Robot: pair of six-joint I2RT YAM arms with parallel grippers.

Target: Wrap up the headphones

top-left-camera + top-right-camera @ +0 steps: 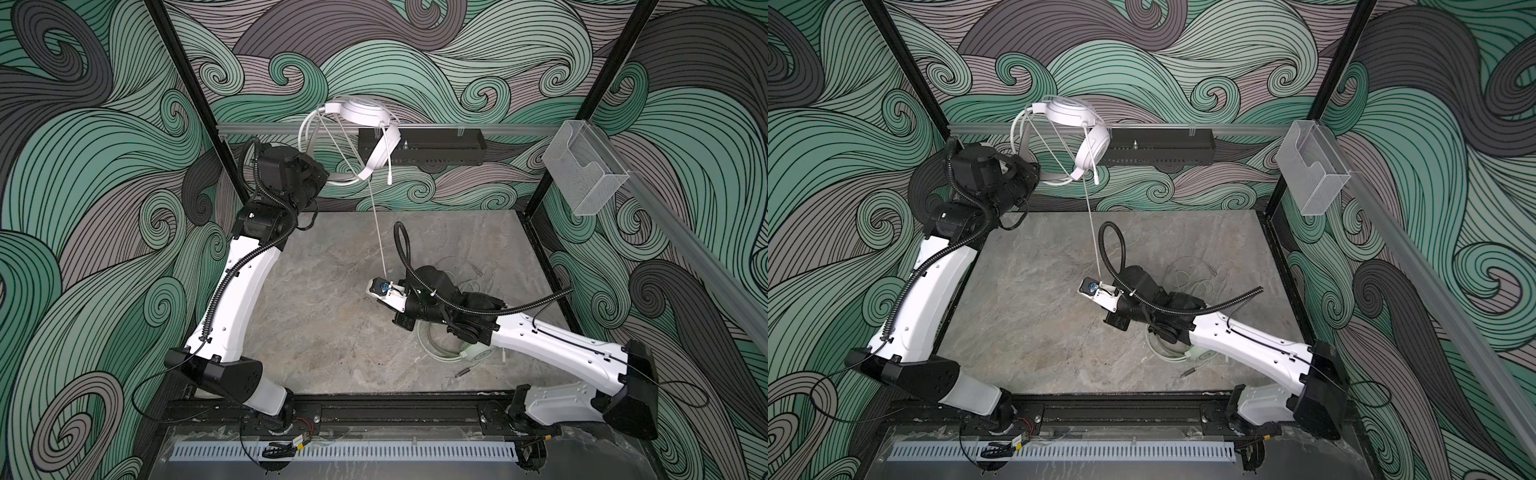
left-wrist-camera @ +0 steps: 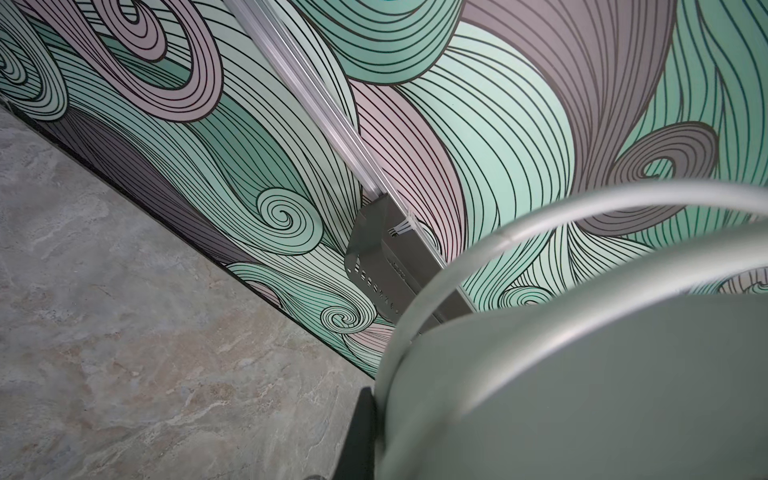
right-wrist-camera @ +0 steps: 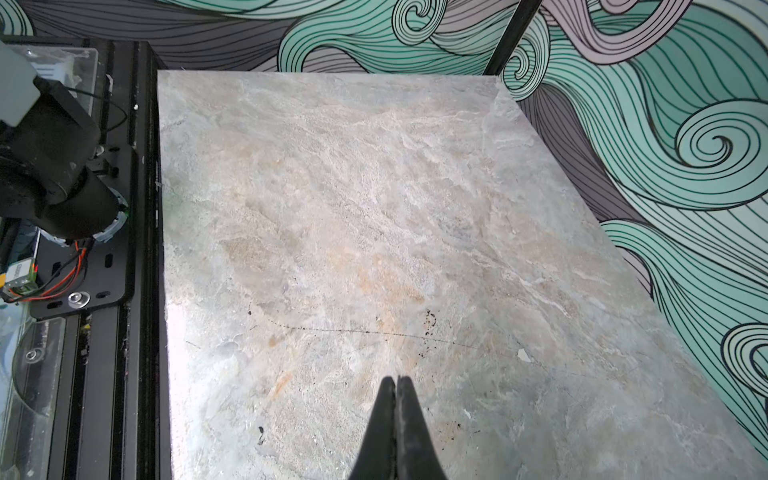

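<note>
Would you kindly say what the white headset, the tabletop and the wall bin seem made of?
White headset: smooth moulded plastic, satin. Tabletop: grey veined stone, or a stone-print laminate; matt. Wall bin: silver-grey metal mesh, probably; the wall pattern hardly shows through.

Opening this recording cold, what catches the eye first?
An all-white over-ear headset hangs high by the back wall beside the left arm's wrist, its thin white cable running taut down to the shut right gripper over the grey stone tabletop. A pale mint green headset lies half hidden under the right arm.
</note>
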